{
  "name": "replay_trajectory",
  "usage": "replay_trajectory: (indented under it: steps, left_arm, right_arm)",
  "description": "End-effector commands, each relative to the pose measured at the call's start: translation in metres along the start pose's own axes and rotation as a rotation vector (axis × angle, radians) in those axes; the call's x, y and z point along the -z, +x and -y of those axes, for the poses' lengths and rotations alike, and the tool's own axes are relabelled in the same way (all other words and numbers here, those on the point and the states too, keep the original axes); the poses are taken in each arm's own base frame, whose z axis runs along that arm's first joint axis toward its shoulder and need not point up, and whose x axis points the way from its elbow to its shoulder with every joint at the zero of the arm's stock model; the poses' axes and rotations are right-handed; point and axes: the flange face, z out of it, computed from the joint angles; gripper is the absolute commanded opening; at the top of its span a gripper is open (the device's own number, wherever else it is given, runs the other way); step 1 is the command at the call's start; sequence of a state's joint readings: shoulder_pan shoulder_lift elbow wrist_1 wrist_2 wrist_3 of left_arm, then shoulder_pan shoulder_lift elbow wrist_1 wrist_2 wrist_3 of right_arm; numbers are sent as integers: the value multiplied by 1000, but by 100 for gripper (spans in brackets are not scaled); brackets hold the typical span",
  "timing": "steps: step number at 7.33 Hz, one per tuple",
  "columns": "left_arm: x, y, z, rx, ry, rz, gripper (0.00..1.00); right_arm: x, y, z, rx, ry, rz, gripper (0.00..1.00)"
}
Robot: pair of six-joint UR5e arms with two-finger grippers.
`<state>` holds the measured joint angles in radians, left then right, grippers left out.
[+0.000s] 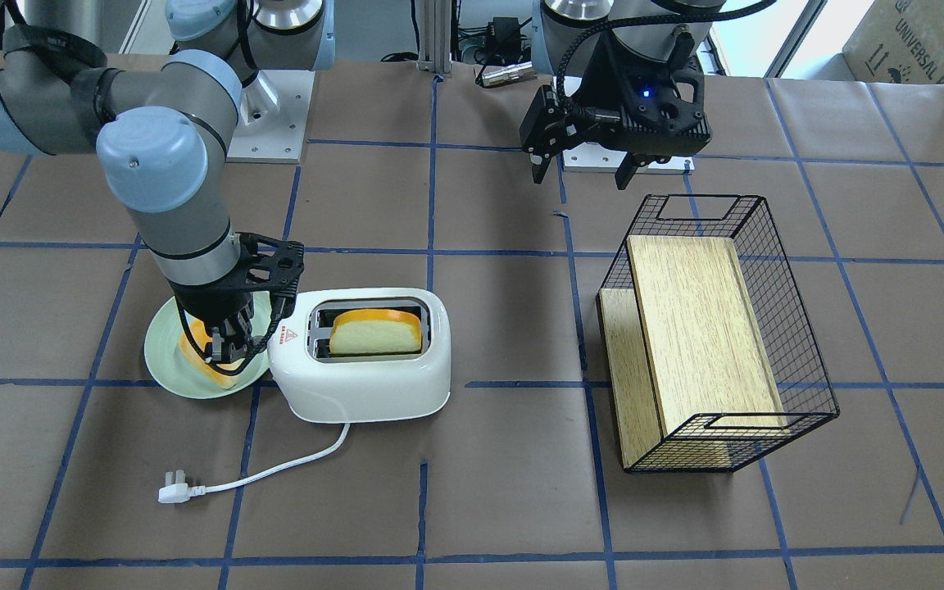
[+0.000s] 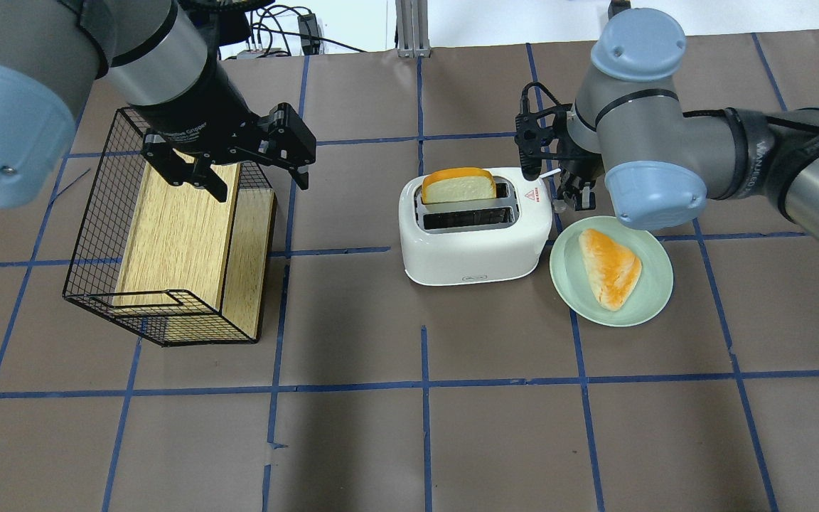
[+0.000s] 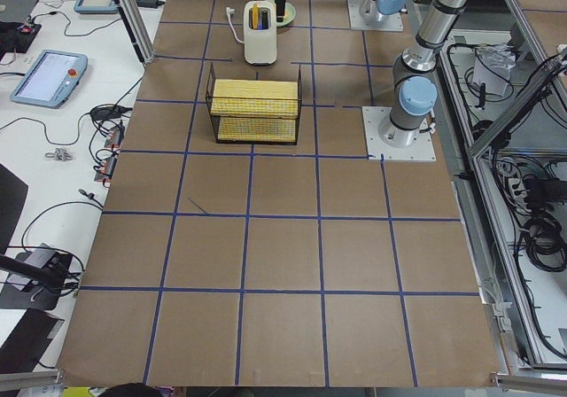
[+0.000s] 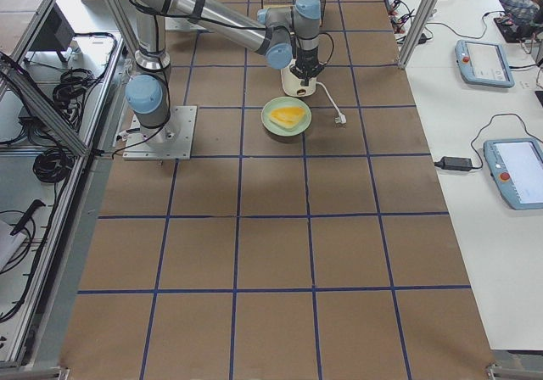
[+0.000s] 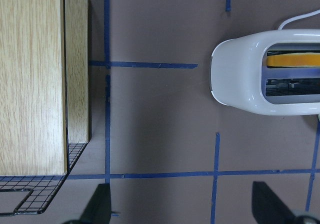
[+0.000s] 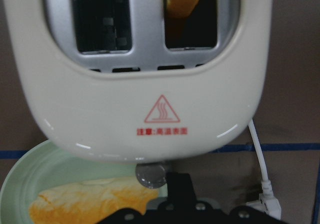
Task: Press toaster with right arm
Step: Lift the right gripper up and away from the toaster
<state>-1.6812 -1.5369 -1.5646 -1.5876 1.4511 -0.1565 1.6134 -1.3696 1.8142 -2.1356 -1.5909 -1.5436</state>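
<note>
The glossy white toaster stands mid-table with a bread slice upright in one slot; it also shows in the overhead view. My right gripper is shut and empty. It hangs low at the toaster's end with the red triangle mark, over the edge of a green plate. In the right wrist view the shut fingertips sit just beside the grey round knob, below the toaster's end. My left gripper is open and empty, high up on my side of the gap between the wire basket and the toaster.
The green plate holds a triangular toast piece right next to the toaster. The toaster's white cord and plug lie unplugged on the table. The black wire basket stands upright with wooden boards inside.
</note>
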Motion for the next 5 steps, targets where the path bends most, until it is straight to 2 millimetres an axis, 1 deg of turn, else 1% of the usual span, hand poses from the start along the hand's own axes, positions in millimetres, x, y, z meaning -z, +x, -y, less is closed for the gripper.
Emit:
replay_trajectory:
  steps: [1, 2, 3, 4, 5]
  left_arm:
    - [0, 0, 0, 0, 0, 0, 100]
    - [0, 0, 0, 0, 0, 0, 100]
    - [0, 0, 0, 0, 0, 0, 100]
    - [0, 0, 0, 0, 0, 0, 100]
    - [0, 0, 0, 0, 0, 0, 100]
  right_arm:
    - [62, -2, -1, -35, -1, 22, 4]
    - [91, 8, -1, -97, -3, 39, 4]
    - [108, 11, -2, -244, -9, 58, 5]
    - [114, 13, -2, -393, -12, 55, 6]
    - [122, 10, -2, -503, -12, 41, 7]
